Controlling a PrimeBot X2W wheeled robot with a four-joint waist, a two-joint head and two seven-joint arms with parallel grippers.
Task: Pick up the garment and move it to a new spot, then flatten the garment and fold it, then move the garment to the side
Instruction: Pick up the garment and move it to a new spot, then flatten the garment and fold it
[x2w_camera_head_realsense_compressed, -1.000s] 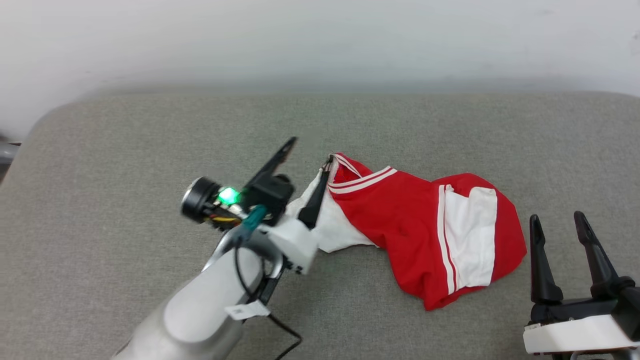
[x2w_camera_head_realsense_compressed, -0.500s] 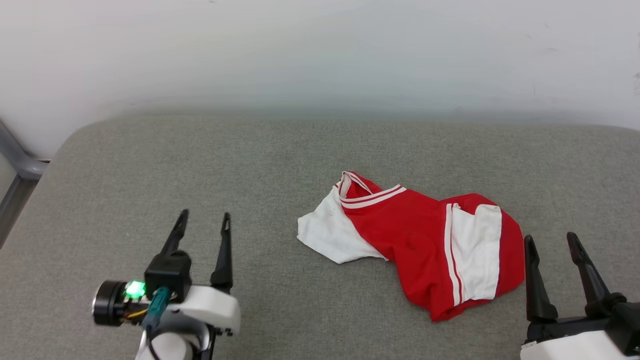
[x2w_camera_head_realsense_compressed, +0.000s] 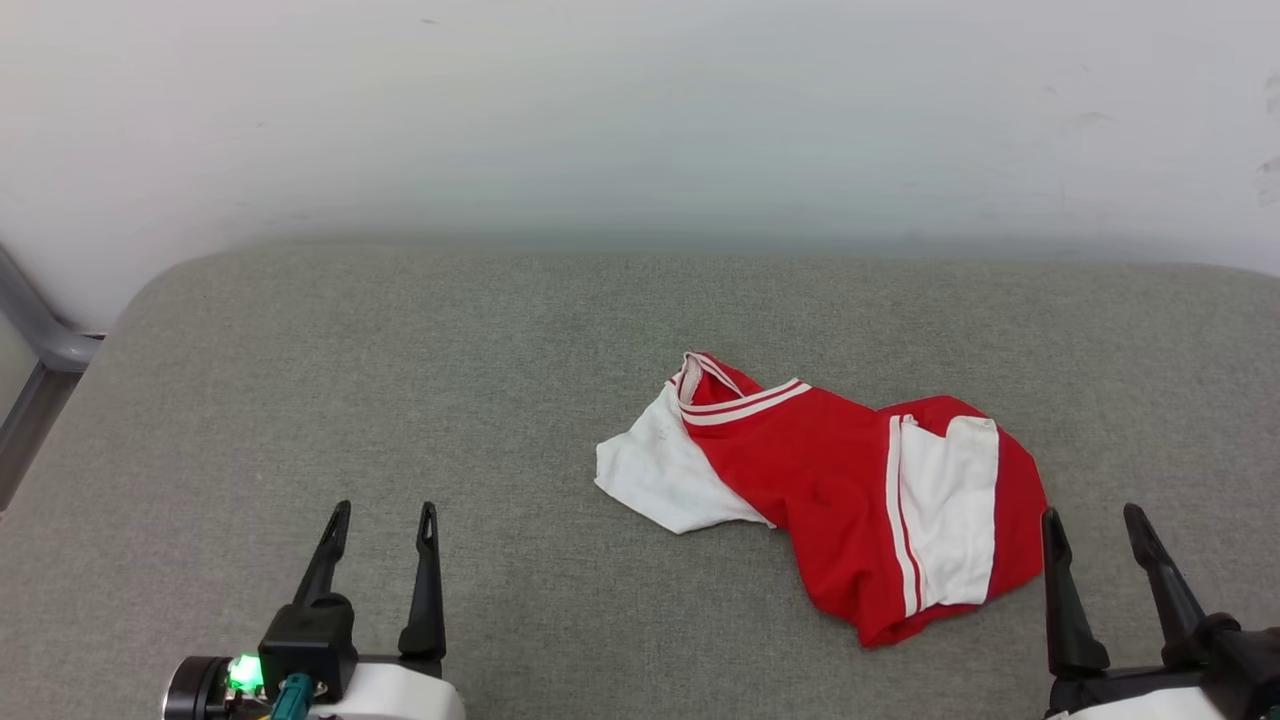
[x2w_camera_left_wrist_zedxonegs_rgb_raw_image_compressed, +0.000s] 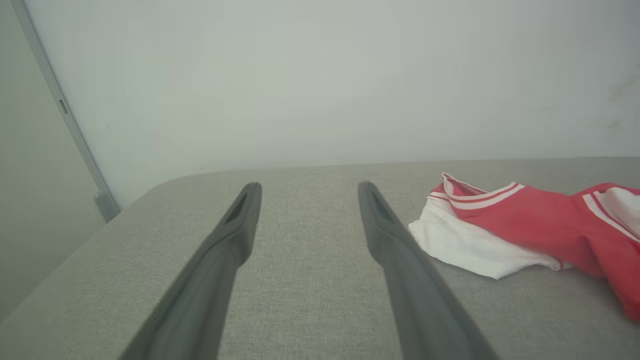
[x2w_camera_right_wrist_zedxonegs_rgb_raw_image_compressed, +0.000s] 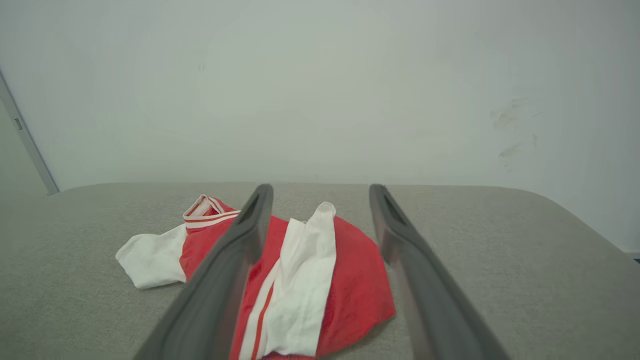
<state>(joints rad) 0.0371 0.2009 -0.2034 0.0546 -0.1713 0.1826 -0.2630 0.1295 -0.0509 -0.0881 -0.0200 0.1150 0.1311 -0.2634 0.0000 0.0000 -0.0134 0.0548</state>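
Red shirt (x2w_camera_head_realsense_compressed: 800, 470) lies crumpled and unfolded on the grey fabric surface (x2w_camera_head_realsense_compressed: 400, 380), right of centre in the head view. Body is red. One white short sleeve is spread flat at its left end. A second white panel, edged with white and red stripes, is folded over the red body toward the right end. The collar has striped red-white trim and stands slightly raised at the far left corner.

The long axis runs on a diagonal, from the collar at the far left to a red hem corner at the near right. The collar opening points away from the robot and to its left.

Left gripper (x2w_camera_head_realsense_compressed: 385, 510) sits at the lower left, well apart from the shirt, with its fingers spread and nothing between them. Right gripper (x2w_camera_head_realsense_compressed: 1090, 513) sits at the lower right, its fingers likewise spread and empty, with the left fingertip just beside the shirt's right edge.

The surface has rounded corners. A plain white wall (x2w_camera_head_realsense_compressed: 640, 120) stands behind it, and a grey metal frame (x2w_camera_head_realsense_compressed: 40, 340) shows at the far left.
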